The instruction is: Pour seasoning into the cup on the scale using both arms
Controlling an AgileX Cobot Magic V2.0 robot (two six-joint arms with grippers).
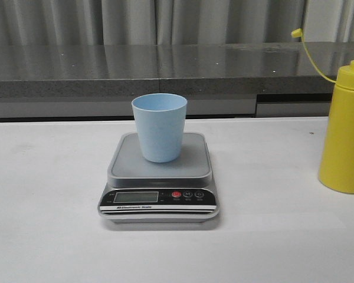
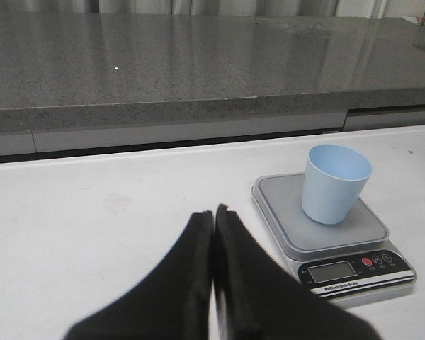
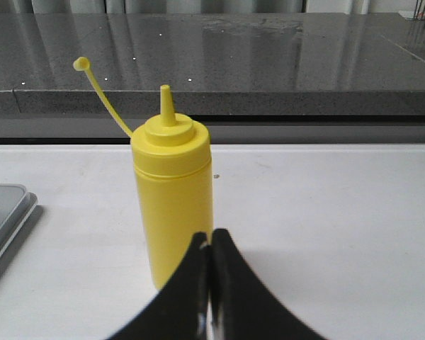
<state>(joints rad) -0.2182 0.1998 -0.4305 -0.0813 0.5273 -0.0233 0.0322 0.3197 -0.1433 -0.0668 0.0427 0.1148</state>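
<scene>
Front view first: pale blue cup (image 1: pixel 159 127) stands upright on the silver platform of the digital kitchen scale (image 1: pixel 159 178), roughly centred, mouth open and, as far as the left wrist view lets me see in, nothing inside. Scale sits mid-table on the white tabletop (image 1: pixel 47 194); LCD too faint to read. Yellow squeeze bottle (image 1: pixel 344 131) stands upright at the right edge of the frame, well apart from the scale, partly cut off by the picture's edge. Its tethered cap (image 1: pixel 296 33) is off the nozzle and sticks up on its thin strap, so the spout looks ready to pour. Neither arm shows from the front. Left wrist view: left gripper (image 2: pixel 213 212) with jaws pressed together, nothing between them, off to the left side of the scale and clear of the cup. Right wrist view: right gripper (image 3: pixel 211 237) likewise closed and empty, aimed just past the right side of the bottle, which stands just ahead of the tips; whether they touch it I cannot tell. Grey stone counter (image 1: pixel 165 71) runs behind the table. My reading: cup placement is done, bottle not yet grasped, nothing poured. Left to do: open the right jaws, take the bottle, carry it over, tip it into the cup.
</scene>
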